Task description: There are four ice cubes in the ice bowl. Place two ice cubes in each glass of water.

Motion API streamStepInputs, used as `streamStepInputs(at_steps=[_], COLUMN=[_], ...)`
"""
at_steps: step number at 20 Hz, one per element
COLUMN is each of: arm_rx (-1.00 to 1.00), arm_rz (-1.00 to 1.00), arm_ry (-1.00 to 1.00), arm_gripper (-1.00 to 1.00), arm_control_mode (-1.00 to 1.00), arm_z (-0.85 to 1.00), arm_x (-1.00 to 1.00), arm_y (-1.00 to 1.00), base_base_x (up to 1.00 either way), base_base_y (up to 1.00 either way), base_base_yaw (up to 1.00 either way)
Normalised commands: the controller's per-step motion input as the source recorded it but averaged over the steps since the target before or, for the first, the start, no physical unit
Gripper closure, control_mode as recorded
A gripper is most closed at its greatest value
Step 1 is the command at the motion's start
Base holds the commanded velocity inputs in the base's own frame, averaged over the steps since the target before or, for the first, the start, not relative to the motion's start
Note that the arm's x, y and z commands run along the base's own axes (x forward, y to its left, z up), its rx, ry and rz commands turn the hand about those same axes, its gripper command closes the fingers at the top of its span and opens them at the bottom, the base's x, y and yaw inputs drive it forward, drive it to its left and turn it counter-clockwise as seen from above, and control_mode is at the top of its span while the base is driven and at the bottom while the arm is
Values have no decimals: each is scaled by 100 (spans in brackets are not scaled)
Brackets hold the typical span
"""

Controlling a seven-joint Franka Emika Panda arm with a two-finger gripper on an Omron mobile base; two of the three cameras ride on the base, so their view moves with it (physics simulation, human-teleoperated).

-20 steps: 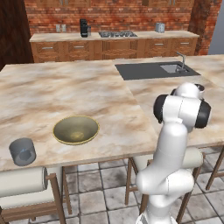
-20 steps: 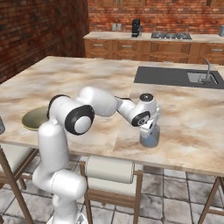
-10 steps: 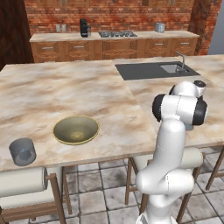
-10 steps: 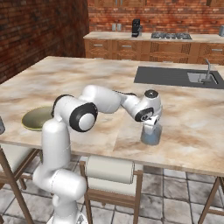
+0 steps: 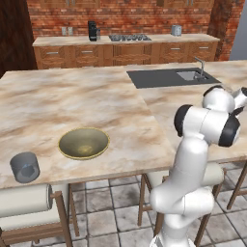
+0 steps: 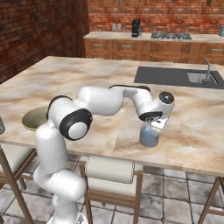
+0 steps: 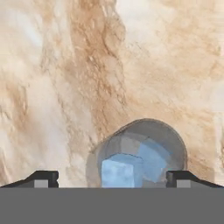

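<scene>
Left to right in the left base view: one glass (image 5: pixel 24 167) stands near the counter (image 5: pixel 72 101) edge at 9 o'clock from the bowl (image 5: pixel 83 143). The bowl looks empty, though cubes that small could escape notice. The arm rises at 3 o'clock from the bowl.

Change: one second ago the gripper (image 7: pixel 112 177) was lower and narrower over the second glass (image 6: pixel 149 136). It has since lifted and spread. In the hand view the fingertips (image 7: pixel 42 179) now stand wide apart with nothing between them, and the glass sits directly beyond them. Inside it lie pale blue ice cubes (image 7: pixel 119 172); at least two blocks seem visible, though the count is uncertain.

Meaning: a cube has probably just been released here. If two are present, this glass is complete. The far glass's contents cannot be read.

Surface: beige-brown marbled stone, with a dark sink (image 6: pixel 175 76) at 1 o'clock from the second glass.

Room: brick walls, wooden cabinets (image 5: pixel 120 52), a stovetop (image 5: pixel 126 37), stools (image 6: pixel 109 169) below the counter, tiled floor.
</scene>
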Motion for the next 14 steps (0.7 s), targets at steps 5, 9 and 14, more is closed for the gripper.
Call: streamStepInputs(at_steps=[5, 9, 14], arm_rx=[4, -21, -45], arm_rz=[27, 46, 50], arm_ry=[-22, -5, 1], arm_gripper=[-100, -100, -100], arm_control_mode=[-100, -100, -100], arm_z=[67, 34, 15], arm_x=[-100, -100, -100], arm_y=[14, 87, 100], base_base_x=[0, 0, 0], base_base_y=[0, 0, 0], base_base_yaw=[0, 0, 0])
